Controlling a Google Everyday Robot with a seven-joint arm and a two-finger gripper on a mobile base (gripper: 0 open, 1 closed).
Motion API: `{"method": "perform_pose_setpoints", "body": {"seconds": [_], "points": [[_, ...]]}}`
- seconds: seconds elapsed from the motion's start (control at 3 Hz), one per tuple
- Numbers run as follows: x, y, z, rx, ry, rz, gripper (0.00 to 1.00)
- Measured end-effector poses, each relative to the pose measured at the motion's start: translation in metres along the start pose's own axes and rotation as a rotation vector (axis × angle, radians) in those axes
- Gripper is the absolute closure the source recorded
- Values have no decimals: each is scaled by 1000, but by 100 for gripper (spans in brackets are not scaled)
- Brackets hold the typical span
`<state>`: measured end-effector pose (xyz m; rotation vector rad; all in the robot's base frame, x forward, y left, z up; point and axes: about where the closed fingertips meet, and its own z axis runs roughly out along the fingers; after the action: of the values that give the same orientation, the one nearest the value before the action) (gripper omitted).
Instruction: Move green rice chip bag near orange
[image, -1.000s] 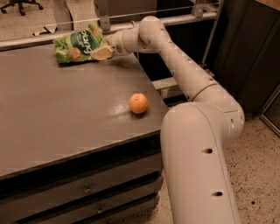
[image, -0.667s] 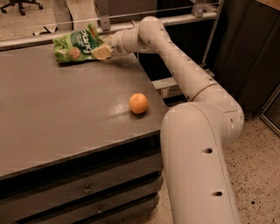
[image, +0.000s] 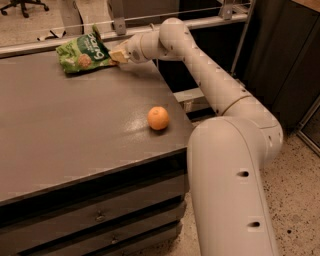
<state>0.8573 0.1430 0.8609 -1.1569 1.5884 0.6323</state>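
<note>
Far on table (image: 60, 140) | jaws clamped on green rice chip bag (image: 82, 50) | orange (image: 158, 118) well apart

The gripper (image: 116, 55), smooth matt cream plastic, sits at the right edge of the crinkled glossy bag (image: 82, 52) on a smooth, faintly sheened table (image: 75, 135) with the slightly glossy orange (image: 158, 118).

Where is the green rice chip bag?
In the camera view, the green rice chip bag lies far left on the table, the end effector at its right edge, away from the orange.
</note>
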Motion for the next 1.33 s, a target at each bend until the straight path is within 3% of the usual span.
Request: {"method": "perform_pose_setpoints", "body": {"seconds": [1.0, 1.33], "points": [[-39, 28, -27, -34, -76, -59, 100], [-37, 41, -49, -78, -52, -61, 100]]}}
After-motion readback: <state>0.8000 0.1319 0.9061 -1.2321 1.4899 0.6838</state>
